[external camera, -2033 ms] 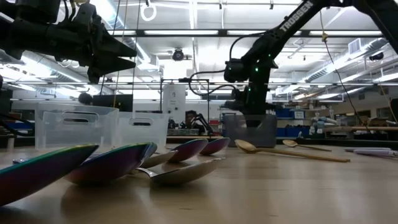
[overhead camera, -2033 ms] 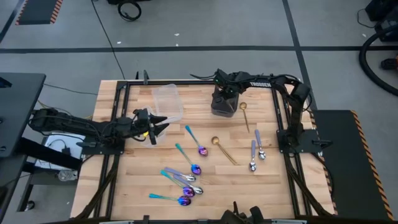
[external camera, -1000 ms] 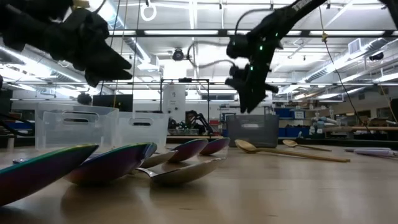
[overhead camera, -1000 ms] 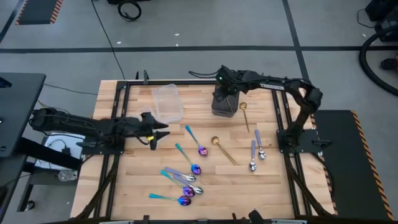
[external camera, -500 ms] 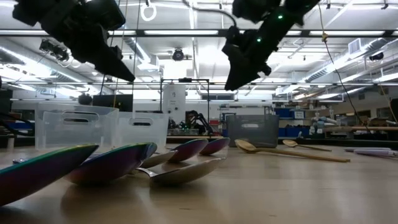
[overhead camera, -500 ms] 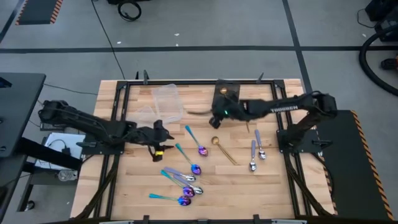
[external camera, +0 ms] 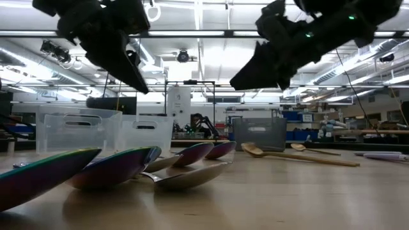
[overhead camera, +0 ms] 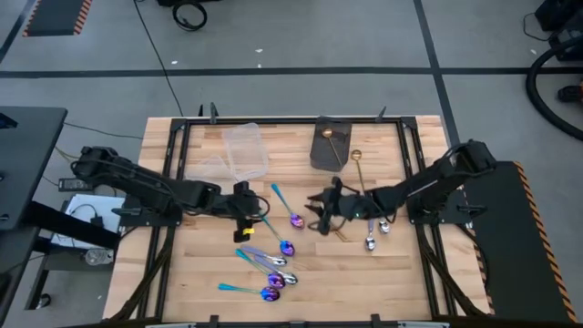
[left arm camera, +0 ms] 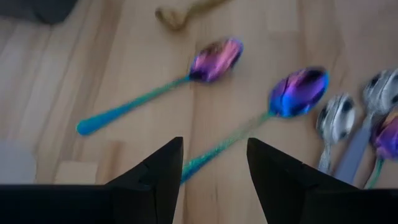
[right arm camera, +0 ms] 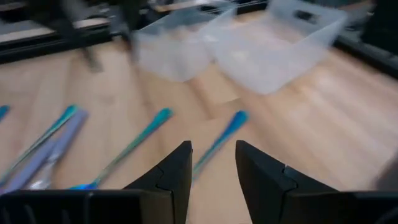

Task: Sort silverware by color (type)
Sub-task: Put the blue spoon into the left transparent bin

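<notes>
Several slim spoons lie flat on the wooden table. Teal-handled iridescent ones [overhead camera: 287, 208] [overhead camera: 276, 235] are near the middle. Lilac-handled silver ones [overhead camera: 374, 224] lie to the right and in a near cluster [overhead camera: 269, 269]. One gold spoon [overhead camera: 330, 223] lies mid-table, another [overhead camera: 358, 169] by the dark grey box. My left gripper [overhead camera: 250, 219] hangs open above the table, and a teal handle [left arm camera: 214, 149] shows between its fingers. My right gripper [overhead camera: 316, 219] hangs open over the gold spoon's bowl end, facing the teal-handled spoons [right arm camera: 221, 137].
Two clear plastic tubs [overhead camera: 246, 150] [overhead camera: 211, 165] stand at the far left of the table. The dark grey box [overhead camera: 330, 144] stands at the far middle. Black frame rails [overhead camera: 173, 182] run along the table's left and right sides.
My right gripper has swung away from the dark grey box toward the near edge and the table's middle, rising and levelling out. My left gripper has gone toward the table's right, to the teal-handled spoons, and has tipped downward. No spoon has moved.
</notes>
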Controlling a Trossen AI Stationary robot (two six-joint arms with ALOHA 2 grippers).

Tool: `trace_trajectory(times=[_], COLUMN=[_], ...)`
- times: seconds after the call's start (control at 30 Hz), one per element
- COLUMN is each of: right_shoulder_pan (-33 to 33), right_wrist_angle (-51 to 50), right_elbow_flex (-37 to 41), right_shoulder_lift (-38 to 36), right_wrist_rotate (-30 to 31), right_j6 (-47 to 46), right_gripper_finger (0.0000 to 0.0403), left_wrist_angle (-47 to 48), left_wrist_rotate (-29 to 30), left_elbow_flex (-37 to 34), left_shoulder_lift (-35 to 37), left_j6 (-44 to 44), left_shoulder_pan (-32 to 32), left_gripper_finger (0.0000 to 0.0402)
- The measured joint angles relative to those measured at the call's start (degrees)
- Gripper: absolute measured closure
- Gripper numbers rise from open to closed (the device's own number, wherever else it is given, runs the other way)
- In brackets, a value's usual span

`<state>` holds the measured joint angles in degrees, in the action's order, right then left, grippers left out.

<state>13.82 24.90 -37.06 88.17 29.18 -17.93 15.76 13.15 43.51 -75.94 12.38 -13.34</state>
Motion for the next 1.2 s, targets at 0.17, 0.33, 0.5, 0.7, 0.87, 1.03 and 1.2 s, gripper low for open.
trace_trajectory(times=[0.17,0.33,0.5,0.7,0.87,1.03,1.2], right_shoulder_pan=[1.64,1.60,1.82,4.58,6.05,6.35,6.75], right_wrist_angle=[1.02,0.72,-1.96,-5.44,-5.24,-5.63,-6.09], right_elbow_flex=[-0.19,-0.31,-0.35,-0.32,-0.34,-0.38,-0.36], right_shoulder_lift=[1.78,1.04,1.26,1.54,1.54,1.54,1.54], right_wrist_rotate=[1.26,-0.06,-5.44,-2.95,-0.90,-2.47,-3.47], right_j6=[2.93,4.84,1.83,-0.04,0.09,0.52,1.62], right_gripper_finger=[0.0270,0.0270,0.0270,0.0270,0.0270,0.0270,0.0270], left_wrist_angle=[2.42,4.85,7.17,7.81,8.52,7.11,5.52], left_wrist_rotate=[-3.43,-8.55,-10.48,-11.52,-13.38,-13.39,-11.74], left_elbow_flex=[3.56,6.28,9.52,14.69,17.20,17.63,17.67], left_shoulder_lift=[-3.57,-8.07,-13.08,-18.75,-22.34,-25.00,-27.08], left_j6=[0.10,-0.54,-3.06,-7.95,-11.60,-18.82,-27.00], left_shoulder_pan=[0.64,1.77,2.32,2.29,2.29,2.23,2.23], left_gripper_finger=[0.0214,0.0214,0.0214,0.0214,0.0214,0.0214,0.0214])
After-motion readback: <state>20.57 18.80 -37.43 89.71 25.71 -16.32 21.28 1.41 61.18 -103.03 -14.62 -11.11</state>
